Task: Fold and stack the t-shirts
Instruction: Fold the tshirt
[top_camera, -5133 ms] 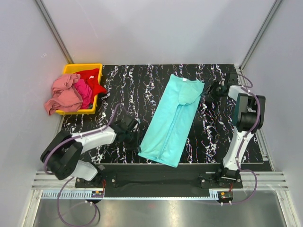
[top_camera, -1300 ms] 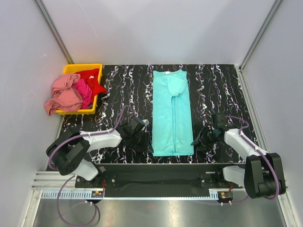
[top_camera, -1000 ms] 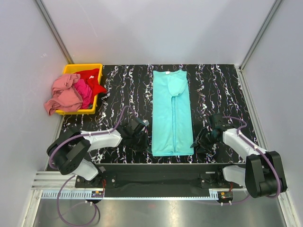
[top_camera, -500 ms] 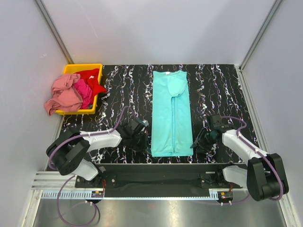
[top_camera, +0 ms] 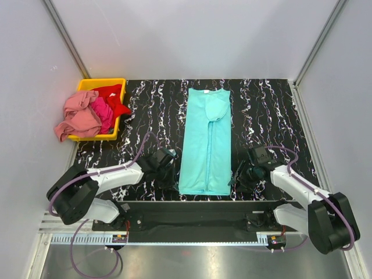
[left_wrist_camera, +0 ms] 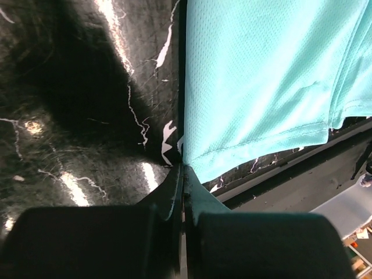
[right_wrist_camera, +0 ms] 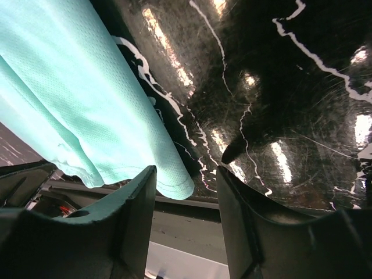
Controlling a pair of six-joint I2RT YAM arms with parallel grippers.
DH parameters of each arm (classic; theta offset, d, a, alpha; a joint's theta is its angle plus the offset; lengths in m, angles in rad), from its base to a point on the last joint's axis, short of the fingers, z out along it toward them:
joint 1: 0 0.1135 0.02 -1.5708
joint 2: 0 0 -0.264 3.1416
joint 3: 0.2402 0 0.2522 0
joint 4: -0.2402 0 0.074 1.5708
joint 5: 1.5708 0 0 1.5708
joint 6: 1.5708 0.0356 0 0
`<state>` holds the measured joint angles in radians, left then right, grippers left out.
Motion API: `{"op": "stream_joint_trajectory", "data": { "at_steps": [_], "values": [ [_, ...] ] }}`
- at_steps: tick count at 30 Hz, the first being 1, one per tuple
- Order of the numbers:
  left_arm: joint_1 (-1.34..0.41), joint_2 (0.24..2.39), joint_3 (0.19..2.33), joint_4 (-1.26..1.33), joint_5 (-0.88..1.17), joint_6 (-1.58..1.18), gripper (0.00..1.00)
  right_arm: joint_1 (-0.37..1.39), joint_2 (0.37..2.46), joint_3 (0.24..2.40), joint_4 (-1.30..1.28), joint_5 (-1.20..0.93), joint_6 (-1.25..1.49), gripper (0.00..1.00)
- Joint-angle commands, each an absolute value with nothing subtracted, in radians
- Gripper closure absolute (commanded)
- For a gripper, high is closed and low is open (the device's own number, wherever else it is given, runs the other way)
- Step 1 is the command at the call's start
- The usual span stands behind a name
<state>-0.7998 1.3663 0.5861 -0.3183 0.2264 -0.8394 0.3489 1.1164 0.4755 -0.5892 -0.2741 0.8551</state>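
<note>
Four shirts, where? (QA)

Teal shirt [top_camera: 206,142] lies flat mid-table [top_camera: 151,110], folded into one long strip. Collar end far, hem end toward my bases. The other three are at the bin [top_camera: 93,82] in the far-left corner. Pink shirt [top_camera: 78,116] spills over its left rim, magenta shirt [top_camera: 103,110] sits in the middle, red shirt [top_camera: 113,96] is on the bin's right side. (me)

Left side? (QA)

My left gripper [top_camera: 174,181] is low at the strip's near-left corner. Jaws pressed together, pinching the teal hem corner. In the left wrist view my fingers [left_wrist_camera: 165,195] meet on the cloth, and the shirt spreads away from them over the table. (me)

Right side? (QA)

My right gripper [top_camera: 237,180] is low at the near-right corner, just beside the strip's edge. Jaws spread, nothing pinched. In the right wrist view the hem corner [right_wrist_camera: 174,181] shows in the gap between the two fingers [right_wrist_camera: 136,203]. I cannot tell if either finger touches it. (me)

Anything stacked? (QA)

No. The teal shirt is alone on the table, well apart from the bin. The bin shirts are crumpled, not folded. (me)
</note>
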Motion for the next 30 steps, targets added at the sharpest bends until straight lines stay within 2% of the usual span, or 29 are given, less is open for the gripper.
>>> {"op": "stream_joint_trajectory", "data": {
  "at_steps": [1,2,3,5,6,10,18,21,25,26,30],
  "values": [
    [-0.805,1.339,0.586,-0.342,0.181,-0.824,1.0,0.367,1.081,0.454,-0.532,-0.271,0.877,0.47],
    [-0.804,1.342,0.589,-0.339,0.19,-0.824,1.0,0.373,1.083,0.451,-0.519,-0.279,0.876,0.47],
    [-0.805,1.348,0.591,-0.328,0.195,-0.825,0.95,0.373,1.086,0.442,-0.508,-0.288,0.874,0.47],
    [-0.805,1.347,0.592,-0.321,0.206,-0.83,0.83,0.383,1.091,0.436,-0.489,-0.304,0.876,0.48],
    [-0.804,1.342,0.592,-0.322,0.207,-0.834,0.73,0.387,1.089,0.434,-0.489,-0.302,0.877,0.48],
    [-0.804,1.312,0.597,-0.339,0.193,-0.834,0.61,0.394,1.074,0.426,-0.503,-0.295,0.876,0.5],
    [-0.804,1.266,0.597,-0.377,0.161,-0.836,0.55,0.408,1.069,0.394,-0.486,-0.307,0.882,0.55],
    [-0.804,1.252,0.588,-0.335,0.189,-0.833,0.47,0.411,1.055,0.377,-0.48,-0.31,0.888,0.57],
    [-0.805,1.273,0.571,-0.29,0.213,-0.834,0.47,0.413,1.048,0.365,-0.477,-0.304,0.891,0.79],
    [-0.804,1.287,0.566,-0.272,0.225,-0.839,0.48,0.413,1.045,0.361,-0.476,-0.302,0.891,0.87],
    [-0.804,1.322,0.548,-0.223,0.256,-0.842,0.54,0.414,1.039,0.354,-0.468,-0.307,0.887,0.96]
  ]
}}
